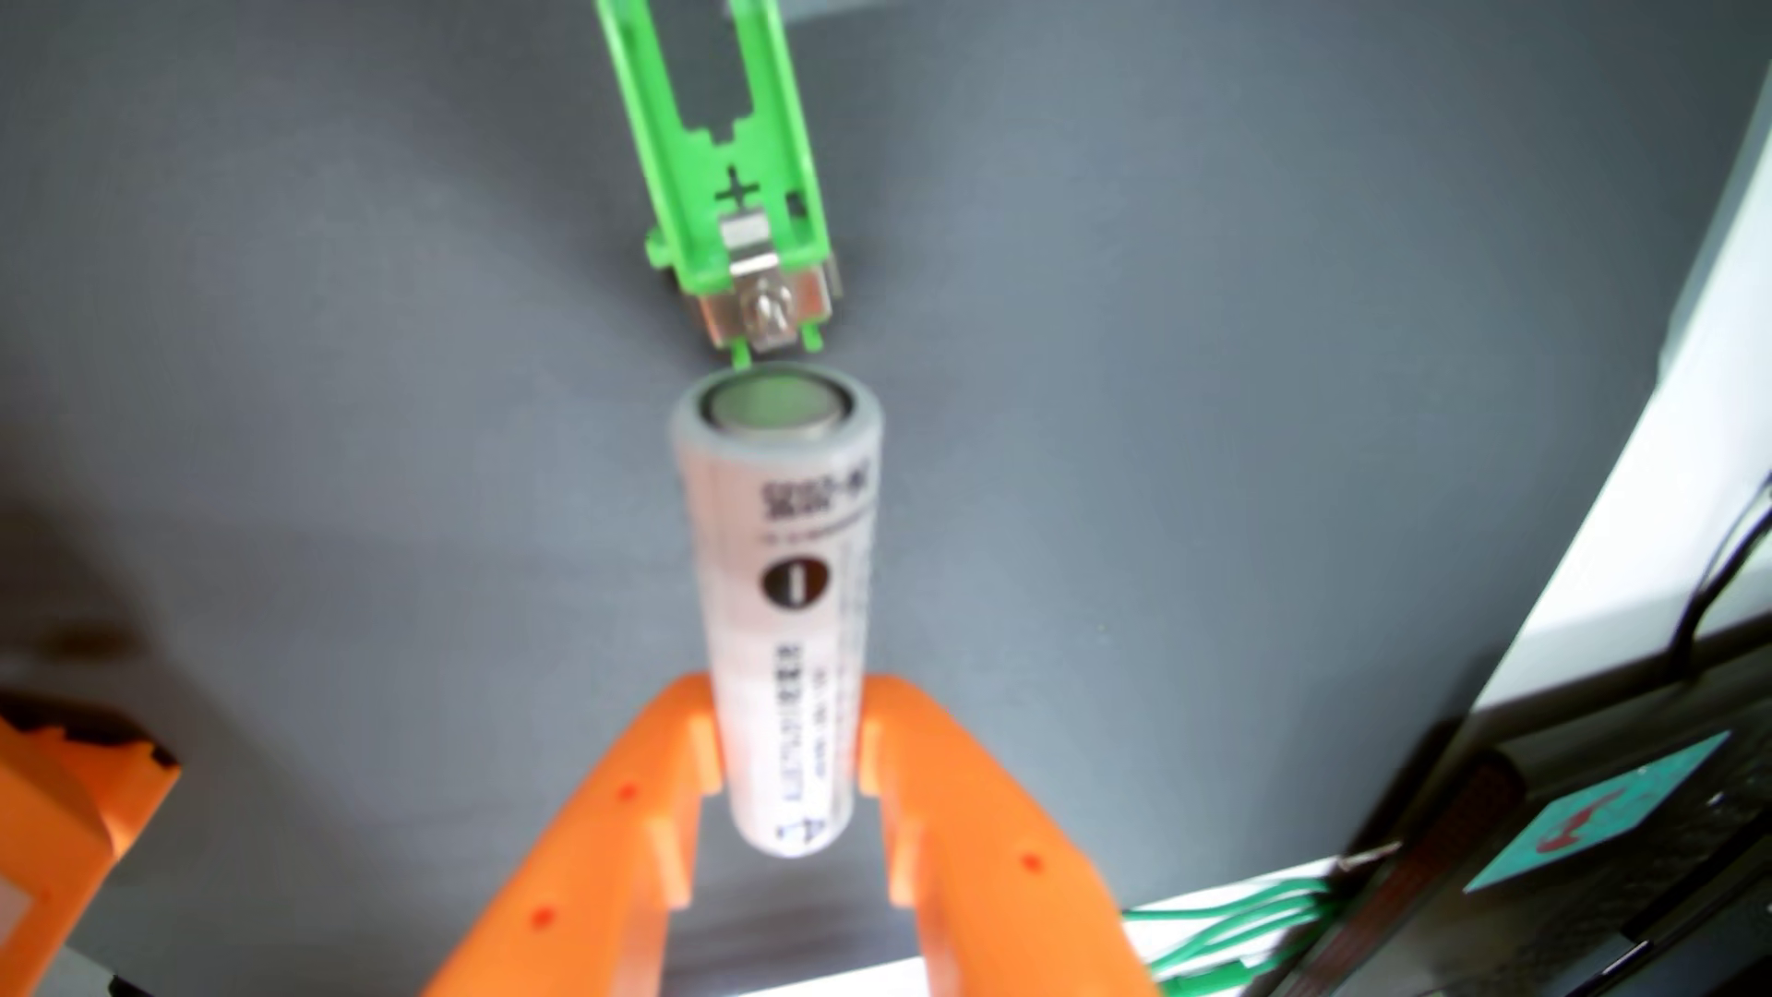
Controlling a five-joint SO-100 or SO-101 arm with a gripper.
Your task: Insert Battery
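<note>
In the wrist view, the orange gripper [788, 733] enters from the bottom edge, its two fingers [614, 844] rising in a V and closing narrowly on the lower part of a white cylindrical battery [781, 614]. The pads press the battery from both sides, and its bottom end shows in the gap between the fingers. Taking the battery as the landmark: it stands roughly along the middle of the picture, its far end a flat metal cap ringed in grey, with dark print and a round black mark on its side.

Below and left of the battery, at the picture's edge, sits another orange part [67, 815] with a ragged dark top; what it is cannot be told. Below and right of the battery lie thin green wires [1237, 920], a dark object with a teal label [1592, 815], and a black cable [1726, 566] on a white surface [1630, 479].

Behind the battery spreads a grey mat [336, 383]. Just beyond the battery's far end, very near it, lies a green battery holder [710, 115] that runs away toward the top edge. Its near end carries a metal contact clip [767, 297] and a plus sign [736, 189] cut into the plastic. The holder's slot shows the grey mat through it. Whether the battery touches the clip cannot be told.
</note>
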